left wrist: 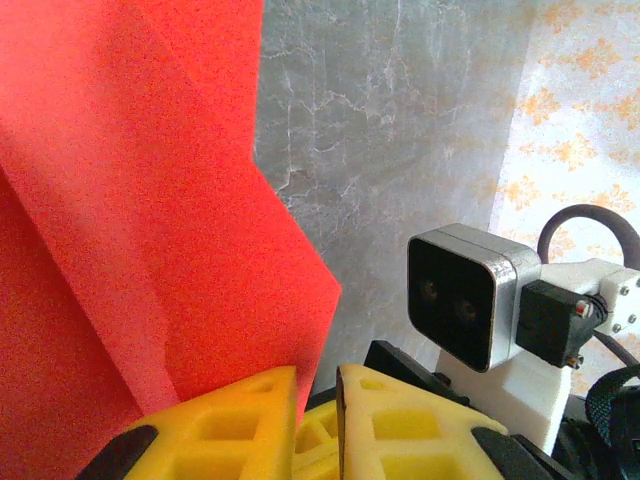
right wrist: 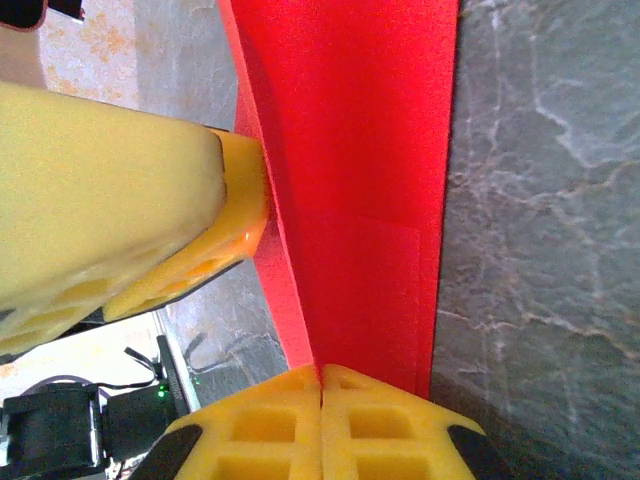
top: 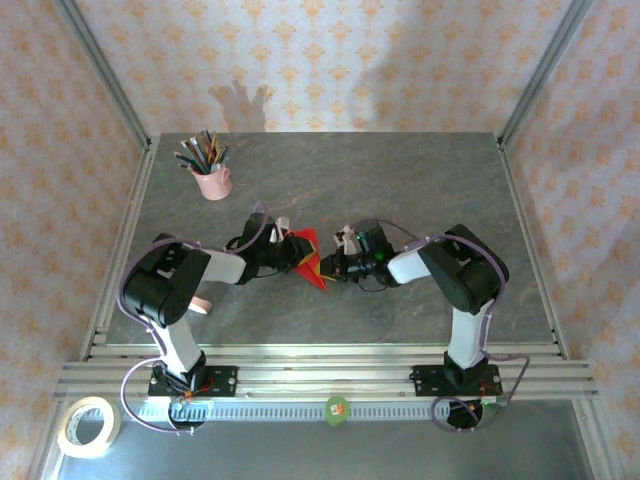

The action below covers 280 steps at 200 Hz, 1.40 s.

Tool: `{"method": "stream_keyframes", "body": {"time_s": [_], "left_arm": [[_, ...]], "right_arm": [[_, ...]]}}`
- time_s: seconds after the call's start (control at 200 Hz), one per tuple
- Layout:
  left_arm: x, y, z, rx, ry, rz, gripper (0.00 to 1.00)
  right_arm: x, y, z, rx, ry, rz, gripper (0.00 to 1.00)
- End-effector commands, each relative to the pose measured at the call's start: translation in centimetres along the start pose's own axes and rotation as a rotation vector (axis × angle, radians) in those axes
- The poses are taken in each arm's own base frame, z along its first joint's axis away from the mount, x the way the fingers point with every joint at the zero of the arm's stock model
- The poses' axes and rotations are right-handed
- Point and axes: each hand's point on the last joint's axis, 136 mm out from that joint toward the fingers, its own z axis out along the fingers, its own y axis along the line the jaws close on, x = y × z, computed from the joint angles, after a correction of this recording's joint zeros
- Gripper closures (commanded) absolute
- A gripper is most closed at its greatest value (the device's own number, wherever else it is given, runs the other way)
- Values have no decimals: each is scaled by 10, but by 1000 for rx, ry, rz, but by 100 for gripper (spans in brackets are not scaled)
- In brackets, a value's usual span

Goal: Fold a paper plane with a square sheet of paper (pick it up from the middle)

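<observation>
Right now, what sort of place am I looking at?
Probably a robot test booth: two arms bolted to a rail at a table, metal frame posts against wallpapered walls, and a red paper plane between them.

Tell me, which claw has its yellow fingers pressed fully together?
The right gripper: its fingers meet, pinching the red paper plane; the left gripper shows a slim gap.

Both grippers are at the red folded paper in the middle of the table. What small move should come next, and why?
Probably close the left gripper firmly on the bright red creased paper plane before pulling anything. The right gripper is shut on the paper's edge, while the left gripper's yellow fingers stand almost together at its border, and I cannot tell whether they pinch it.
</observation>
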Motion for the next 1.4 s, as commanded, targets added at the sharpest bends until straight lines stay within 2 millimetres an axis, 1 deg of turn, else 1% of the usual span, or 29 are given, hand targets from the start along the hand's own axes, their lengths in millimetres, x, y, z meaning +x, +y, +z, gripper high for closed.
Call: {"method": "stream_keyframes", "body": {"time_s": [0.0, 0.475, 0.676, 0.881, 1.016, 1.096, 1.396], "left_arm": [[-2, -10, 6, 24, 10, 51, 81], [0, 4, 16, -45, 31, 36, 82], [-1, 8, 17, -66, 28, 25, 82], [-2, 9, 18, -72, 24, 21, 82], [-4, 10, 19, -78, 20, 11, 82], [-4, 12, 20, -82, 17, 6, 82], [-6, 13, 20, -91, 6, -13, 83]], "right_arm": [[0, 1, -3, -13, -7, -11, 92], [0, -1, -7, 12, -17, -16, 80], [-2, 0, -17, 61, -46, -26, 72], [-2, -7, -29, 142, -80, -36, 66], [-8, -8, -33, 189, -102, -61, 64], [-11, -9, -32, 228, -103, -91, 63], [-16, -6, -23, 382, -108, -223, 53]]}}
